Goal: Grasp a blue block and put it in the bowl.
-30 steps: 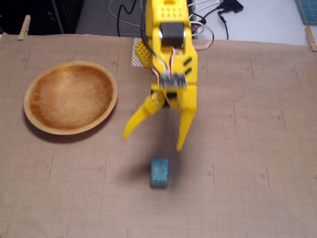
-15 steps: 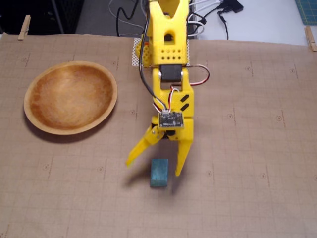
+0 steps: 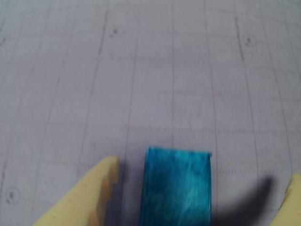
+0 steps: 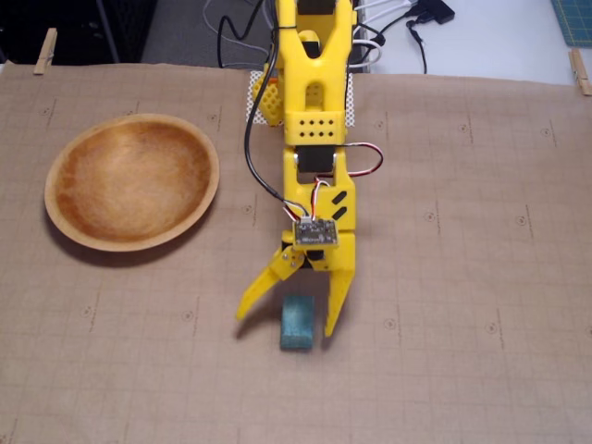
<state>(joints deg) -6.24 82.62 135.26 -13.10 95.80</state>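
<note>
The blue block [image 4: 297, 322] lies flat on the brown gridded mat, low in the middle of the fixed view. My yellow gripper [image 4: 287, 326] is open and straddles it, one finger on each side with gaps showing. From the wrist camera the blue block [image 3: 176, 187] fills the lower centre, with one yellow fingertip [image 3: 96, 193] to its left and the other at the right edge. The gripper [image 3: 197, 200] holds nothing. Off to the upper left sits the wooden bowl [image 4: 61, 199], which has nothing in it.
The arm's base and a tangle of cables [image 4: 388, 37] stand at the top centre. Wooden clothespins [image 4: 43, 50] pin the mat at its far corners. Brown paper mat [image 4: 462, 277] covers the table.
The arm has stretched forward and down, bringing the open gripper from above and behind the block to around it. Block and bowl have not moved.
</note>
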